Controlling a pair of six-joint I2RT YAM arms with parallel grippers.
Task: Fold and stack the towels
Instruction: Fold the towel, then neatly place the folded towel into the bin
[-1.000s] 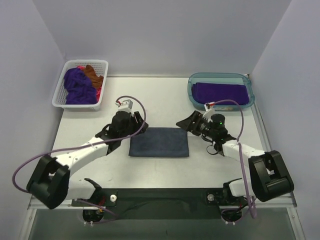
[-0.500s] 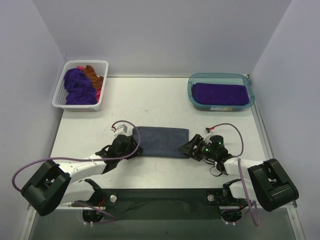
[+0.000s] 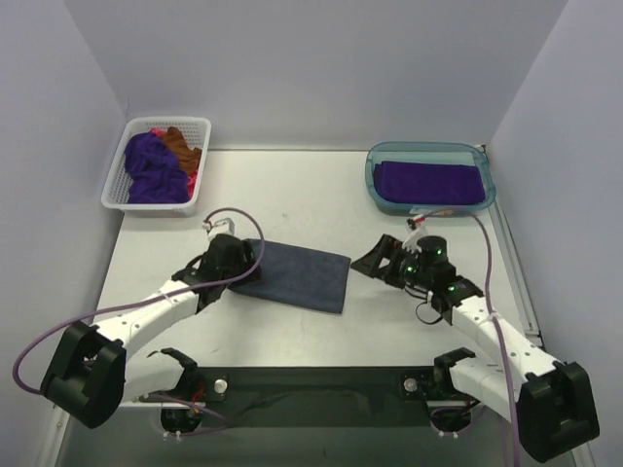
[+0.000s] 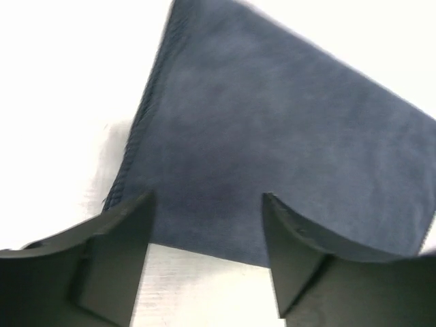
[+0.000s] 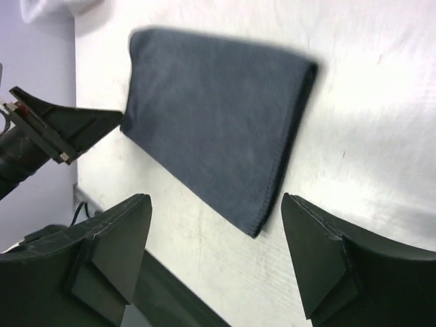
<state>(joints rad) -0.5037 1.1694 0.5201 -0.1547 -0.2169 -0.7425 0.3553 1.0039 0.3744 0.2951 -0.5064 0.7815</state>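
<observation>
"Where's the grey-blue towel (image 3: 297, 275)?"
"Folded flat mid-bench (image 3: 292, 195). Its long axis runs left to right, slanted, with the right end nearer the arms."
"And the grippers?"
"The left gripper (image 4: 208, 204) is at the left short end, jaws apart, clamping nothing. The right gripper (image 5: 214, 204) hangs just off the right end, also apart."
"Others?"
"1 purple towel (image 3: 429, 180) lies in the tub (image 3: 370, 175); crumpled towels (image 3: 156, 165) fill the basket (image 3: 115, 195)."

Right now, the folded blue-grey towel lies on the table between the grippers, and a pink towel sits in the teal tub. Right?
No: the towel in the teal tub is deep purple, not pink, as the top external view shows. The rest holds.
</observation>
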